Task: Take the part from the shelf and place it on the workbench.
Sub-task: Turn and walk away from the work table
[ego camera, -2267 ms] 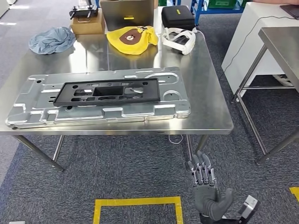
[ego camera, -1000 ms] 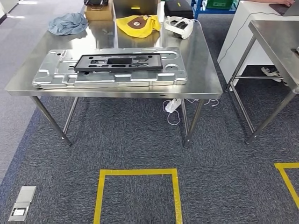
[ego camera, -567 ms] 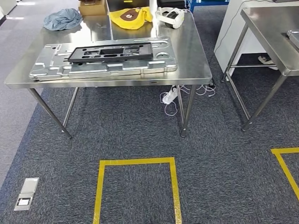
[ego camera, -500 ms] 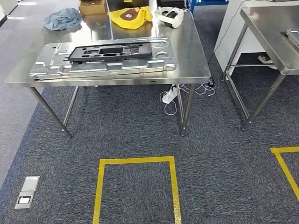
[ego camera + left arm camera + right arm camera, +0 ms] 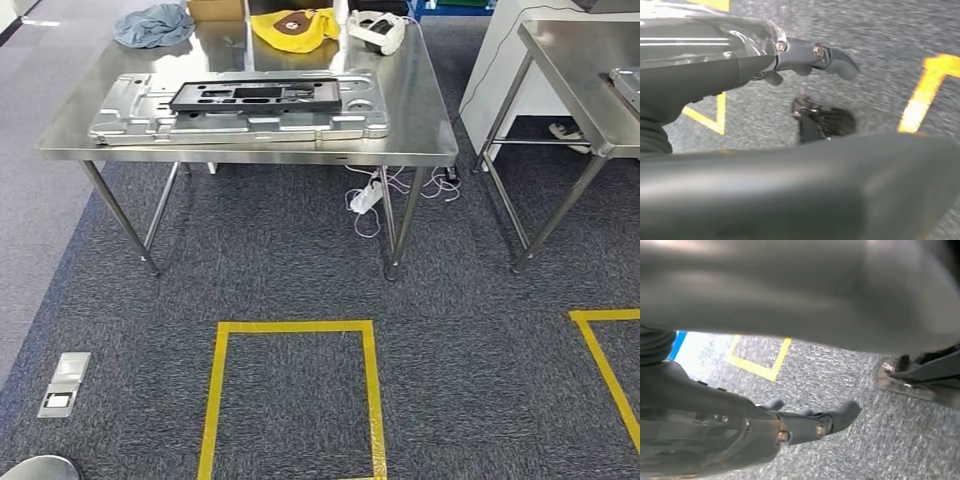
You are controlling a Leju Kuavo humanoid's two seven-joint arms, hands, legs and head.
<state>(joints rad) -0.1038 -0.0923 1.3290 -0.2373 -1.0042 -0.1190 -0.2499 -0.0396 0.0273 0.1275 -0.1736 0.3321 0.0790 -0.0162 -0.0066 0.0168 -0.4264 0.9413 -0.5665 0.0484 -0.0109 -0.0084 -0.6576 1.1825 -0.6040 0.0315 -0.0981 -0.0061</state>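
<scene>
The black plastic part is seen upper left, atop the metal panel on the desk. Both robot hands, left and right, hang empty, fingers extended. Overhang at the desk's edge could let the panel be knocked.

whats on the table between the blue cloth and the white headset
In the head view, a yellow cloth with a brown bear face lies between the crumpled blue cloth and the white headset, along the steel table's far edge.
</scene>
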